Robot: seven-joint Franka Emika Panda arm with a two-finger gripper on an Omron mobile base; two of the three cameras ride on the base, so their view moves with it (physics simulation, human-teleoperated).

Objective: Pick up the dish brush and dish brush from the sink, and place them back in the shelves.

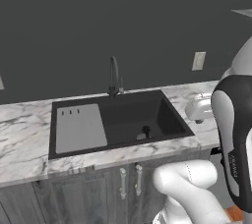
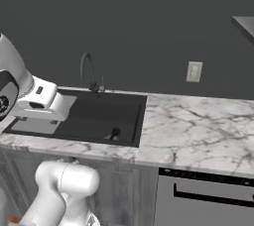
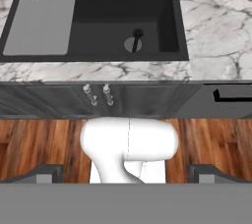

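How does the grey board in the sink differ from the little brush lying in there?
The board is pale grey, flat and wide, filling the sink's left part; the brush is dark, thin and small, lying near the drain on the basin floor. The board has three small slots at one edge; the brush has a rounded head. Both sit inside the black sink.

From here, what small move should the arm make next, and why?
Probably lower the gripper toward the dish brush lying at the drain in the sink. The jaws stand open and hold nothing, and the hand is well above and short of the basin.
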